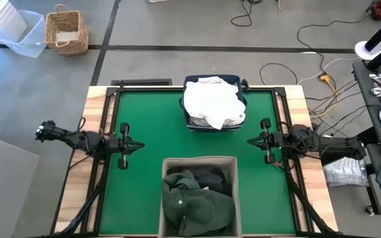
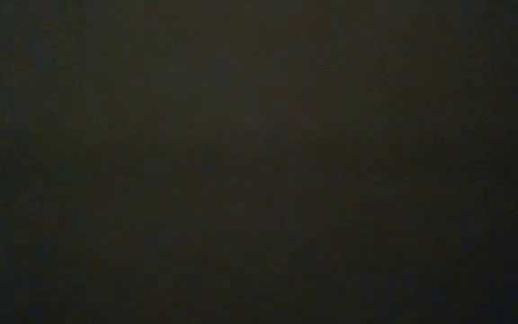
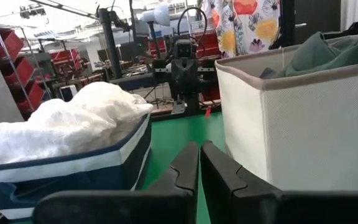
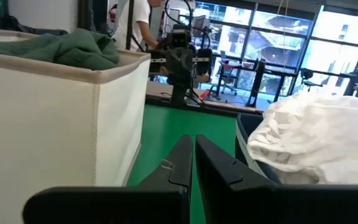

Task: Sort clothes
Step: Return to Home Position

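Left fingers [image 3: 185,167] pressed together, holding nothing, over the left side of the green worktop [image 1: 144,112] and pointing inward. Middle, far side: white clothes [image 1: 210,102] heaped in the blue bin [image 1: 243,89], spilling above its rim. Middle, near side: dark green clothes [image 1: 197,201] fill the beige bin [image 1: 165,164], with what looks like a darker piece [image 1: 211,177] at the back. Right fingers [image 4: 180,160] pressed together too, empty, over the worktop's right side, facing the left ones. Low view all dark, unreadable.

Matte black throughout: left hand [image 1: 141,146] mid-left, right hand [image 1: 249,140] mid-right; angular tapered fingers [image 3: 225,177], crossbar [image 1: 123,147] behind each, segmented arms [image 1: 78,138].
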